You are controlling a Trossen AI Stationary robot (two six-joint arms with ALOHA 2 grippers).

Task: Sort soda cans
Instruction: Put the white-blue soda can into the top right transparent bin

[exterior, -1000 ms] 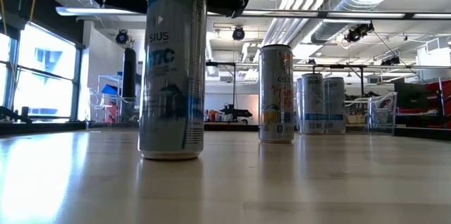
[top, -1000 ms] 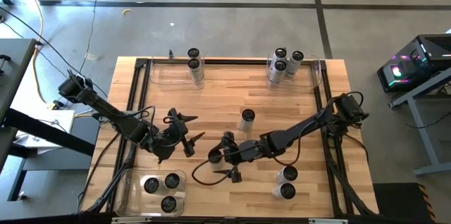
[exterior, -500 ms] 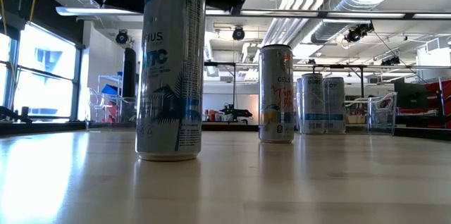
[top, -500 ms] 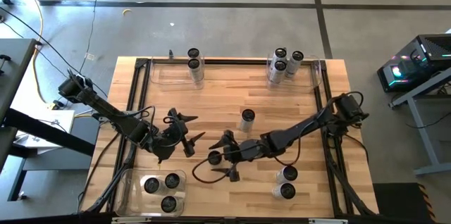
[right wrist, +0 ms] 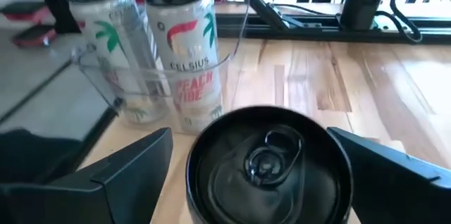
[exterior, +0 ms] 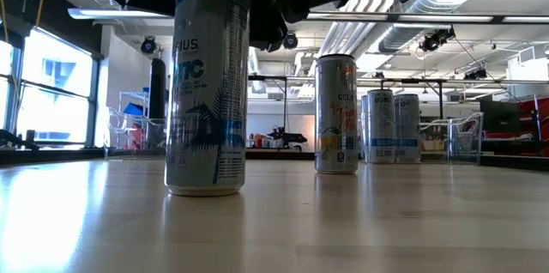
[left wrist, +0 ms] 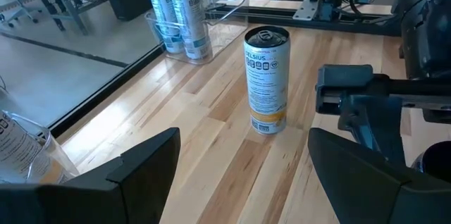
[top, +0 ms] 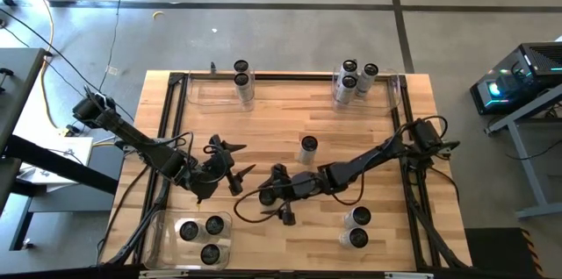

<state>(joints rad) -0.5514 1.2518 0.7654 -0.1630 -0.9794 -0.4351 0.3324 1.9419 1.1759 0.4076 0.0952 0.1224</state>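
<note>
Cans are partly sorted, by my reading. One soda can (top: 266, 196) stands near the middle of the table (top: 281, 121), a little toward the front edge, and the right gripper (top: 275, 195) sits around it, fingers apart on either side of its top and not yet closed, as the right wrist view shows. A second loose can (top: 308, 146) stands upright just behind it, nearer the table's centre. Two more cans (top: 356, 228) stand free near the front right corner. Those four look to be what remains.

Three cans fill the front-left bin (top: 169, 225), two stand in the back-left bin (top: 204, 93), and three cluster in the back-right bin (top: 392, 91). So eight are placed.

Just left of the working gripper, the left gripper (top: 230, 167) waits with its fingers spread wide, holding nothing.
</note>
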